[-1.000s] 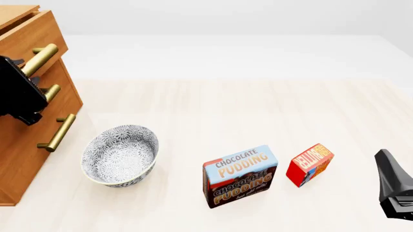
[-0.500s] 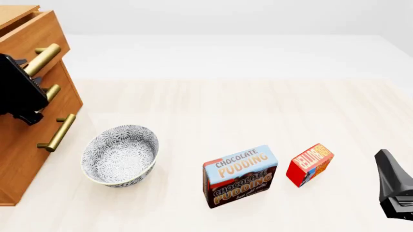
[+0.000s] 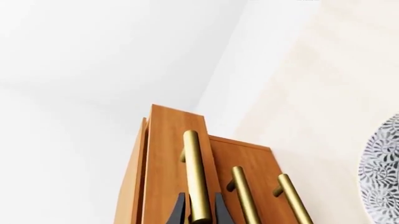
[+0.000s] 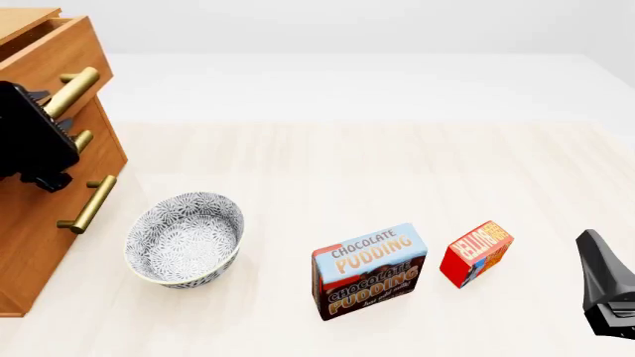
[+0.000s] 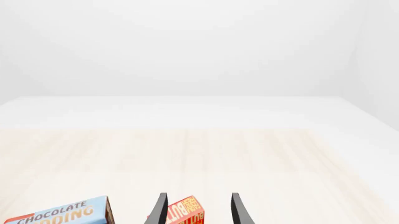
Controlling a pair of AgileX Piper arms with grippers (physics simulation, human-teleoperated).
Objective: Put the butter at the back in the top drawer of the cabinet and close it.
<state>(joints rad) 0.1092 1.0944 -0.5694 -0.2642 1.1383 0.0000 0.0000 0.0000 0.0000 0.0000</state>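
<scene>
Red butter [image 4: 476, 253] lies just before right hand [image 5: 198, 210], untouched.

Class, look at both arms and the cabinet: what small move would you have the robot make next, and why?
Probably keep pulling the top drawer outward with the left gripper. Its fingers straddle the drawer's brass handle, and the drawer is only slightly out of the cabinet. The butter still stands on the table, with the right gripper open and not yet around it.
</scene>
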